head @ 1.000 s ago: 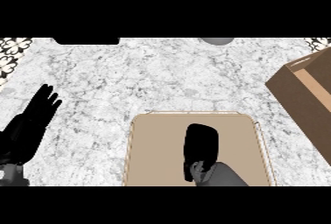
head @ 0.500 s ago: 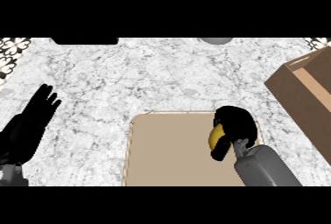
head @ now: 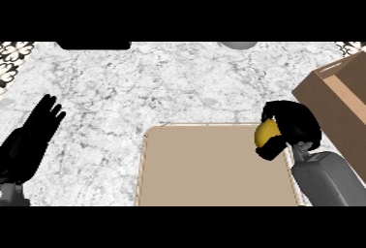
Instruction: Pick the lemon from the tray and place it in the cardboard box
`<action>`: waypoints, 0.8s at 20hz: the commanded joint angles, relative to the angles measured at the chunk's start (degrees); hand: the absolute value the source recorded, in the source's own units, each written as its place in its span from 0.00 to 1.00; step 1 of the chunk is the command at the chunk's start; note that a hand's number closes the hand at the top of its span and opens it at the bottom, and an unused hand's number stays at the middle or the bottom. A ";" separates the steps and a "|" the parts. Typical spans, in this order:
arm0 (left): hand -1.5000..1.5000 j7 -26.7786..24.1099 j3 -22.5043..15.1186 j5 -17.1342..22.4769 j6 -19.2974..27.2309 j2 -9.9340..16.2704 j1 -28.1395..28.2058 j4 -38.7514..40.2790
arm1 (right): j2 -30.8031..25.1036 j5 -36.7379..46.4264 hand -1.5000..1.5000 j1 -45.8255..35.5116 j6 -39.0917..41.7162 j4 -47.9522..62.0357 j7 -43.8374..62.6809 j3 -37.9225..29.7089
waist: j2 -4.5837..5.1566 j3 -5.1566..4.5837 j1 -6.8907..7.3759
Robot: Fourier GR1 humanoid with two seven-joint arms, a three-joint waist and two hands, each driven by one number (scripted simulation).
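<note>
The worktop (head: 143, 82) looks like grey-veined white marble. The tray (head: 207, 169) is matt tan, and the box (head: 343, 106) is plain brown cardboard.

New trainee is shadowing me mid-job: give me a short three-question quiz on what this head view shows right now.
1. True or false: the right robot hand is curled round the lemon.
2. The cardboard box shows at which edge of the view? A. right B. left C. bottom
3. Fill in: the left robot hand rests open on the marble ____.

Key: 1 true; 2 A; 3 counter. The lemon shows at the right rim of the tray.
</note>
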 commanded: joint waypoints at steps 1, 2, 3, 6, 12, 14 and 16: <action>0.50 -0.78 -0.05 -0.77 -0.69 -0.99 1.32 -0.09 | -0.57 1.82 1.00 0.68 -0.60 -8.15 0.18 -0.30 | -0.08 -0.01 -0.10; 0.50 1.30 1.84 0.58 -0.40 0.62 -2.17 1.11 | -1.72 0.21 1.00 -0.58 4.49 -14.44 3.43 -0.86 | -0.23 -0.04 -0.69; 0.50 1.08 2.98 1.56 -1.83 1.61 -1.14 0.62 | -0.11 1.82 1.00 -1.23 3.93 -16.01 5.65 0.16 | -0.22 -0.04 -0.36; 0.50 2.31 0.53 -0.60 0.17 0.04 0.87 -2.23 | -1.93 2.14 1.00 -5.22 6.63 -22.99 9.24 -2.92 | -0.45 -0.05 -0.40; 0.50 2.23 -0.05 -1.53 1.19 -1.77 0.65 -3.18 | -3.33 4.75 1.00 -9.18 8.97 -30.82 16.61 -9.64 | -0.26 -0.01 -0.19; 0.50 -1.12 0.08 -2.66 -0.18 -2.15 -0.28 0.91 | -2.05 5.32 1.00 -12.00 11.49 -32.28 20.78 -10.55 | -0.12 -0.06 -0.27; 0.50 -0.91 0.42 -2.70 -0.85 -1.99 -0.66 1.36 | -3.40 5.85 1.00 -12.37 9.67 -29.45 18.58 -14.00 | 0.01 -0.03 -0.05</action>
